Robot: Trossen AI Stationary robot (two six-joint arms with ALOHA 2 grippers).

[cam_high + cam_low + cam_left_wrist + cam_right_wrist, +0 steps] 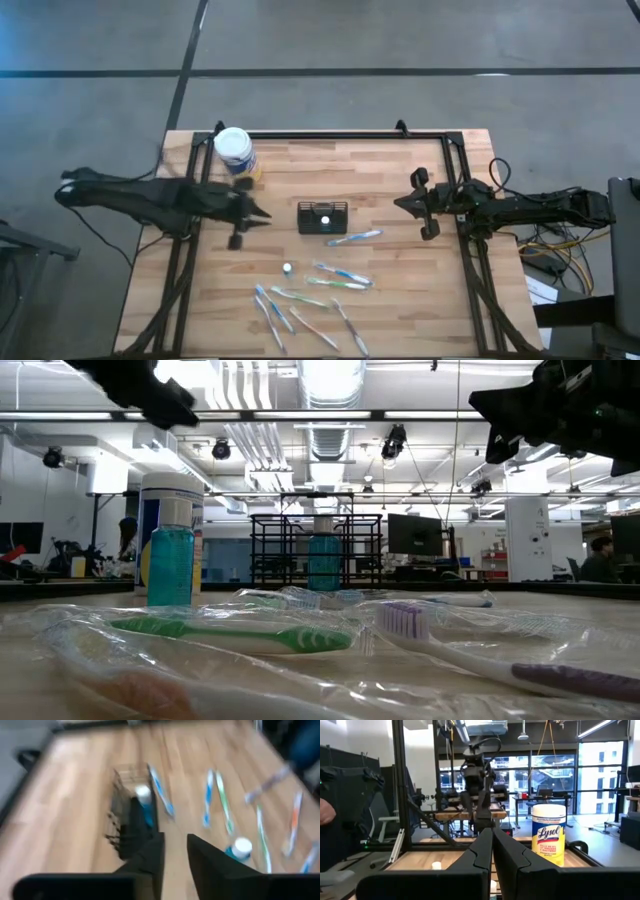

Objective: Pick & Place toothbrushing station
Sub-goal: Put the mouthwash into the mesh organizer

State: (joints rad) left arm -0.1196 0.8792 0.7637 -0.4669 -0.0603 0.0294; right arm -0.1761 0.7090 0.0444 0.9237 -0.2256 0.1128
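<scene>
High view shows the black wire-mesh caddy [322, 217] near the table's middle, its long axis running from the left arm's side toward the right arm's. A small teal bottle with a white cap [324, 217] stands inside it. A blue toothbrush [355, 238] lies just beside the caddy, on the side away from the Lysol canister [236, 155]. The left gripper [262, 216] hovers near the caddy, fingers slightly apart in the blurred left wrist view, apparently empty. The right gripper [401, 203] waits beyond the caddy's other end, fingers together. Only the low view shows the toothbrushes' clear wrappers [250, 635].
</scene>
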